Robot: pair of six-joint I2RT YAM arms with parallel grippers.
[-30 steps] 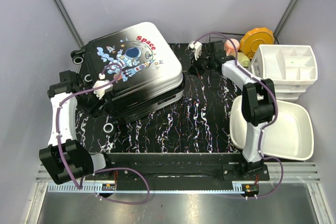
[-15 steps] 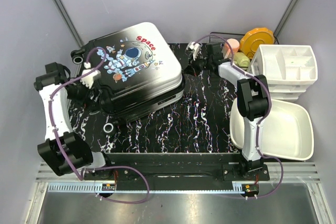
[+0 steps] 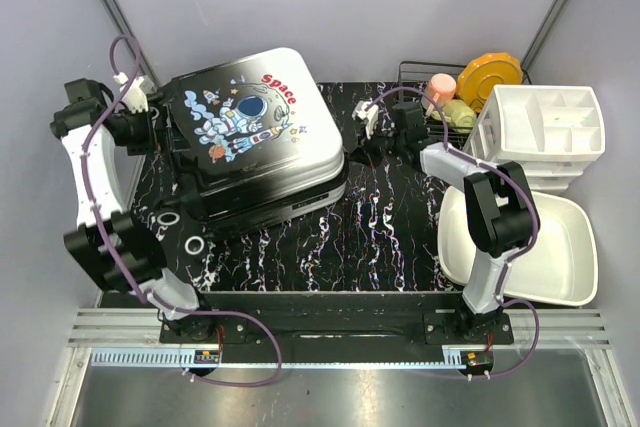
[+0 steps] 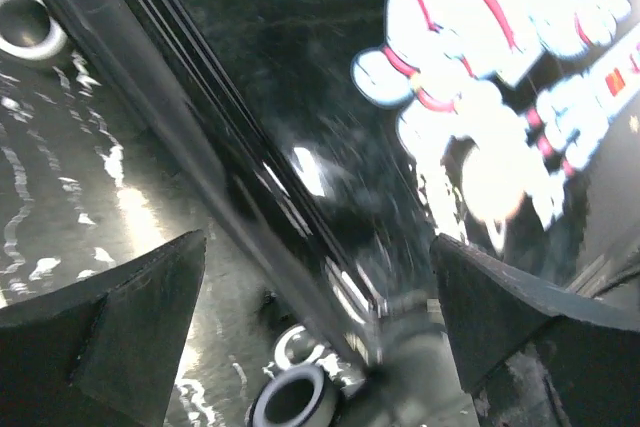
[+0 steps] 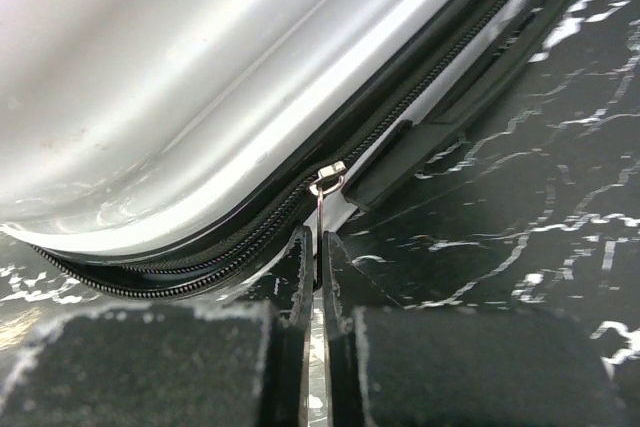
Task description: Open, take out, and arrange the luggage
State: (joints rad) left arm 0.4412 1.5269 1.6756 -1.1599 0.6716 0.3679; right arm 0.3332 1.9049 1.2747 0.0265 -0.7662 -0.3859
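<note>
I have the luggage (image 3: 255, 142) lying flat on the black marbled tabletop (image 3: 390, 217), towards the left and far side. Its astronaut and red "Space" print face up and its lid is down on the base. My left gripper (image 3: 148, 132) sits at the case's left edge with its jaws spread wide and nothing in them. In the left wrist view the gripper (image 4: 318, 247) has the dark glossy shell (image 4: 330, 97) and its black rim running diagonally through the gap. The view is blurred, so I cannot tell whether either finger touches the case. Three grey-rimmed rings (image 4: 290, 397) show in that view, one near the upper end of the rim and two near the lower end. From above I see two such rings (image 3: 168, 218) on the table at the case's near left corner. My right gripper (image 3: 362, 135) is at the case's right edge. Its wrist camera shows the fingers (image 5: 290, 347) pressed together on the thin metal zipper pull (image 5: 320, 212), which stands up from the zipper (image 5: 200, 252) just under the pale grey shell (image 5: 200, 67). To the right, well apart from the case, are a white basin (image 3: 560, 267), a white drawer organiser (image 3: 545, 127) behind it, and a black wire rack (image 3: 410, 72) holding an orange disc (image 3: 488, 75).
</note>
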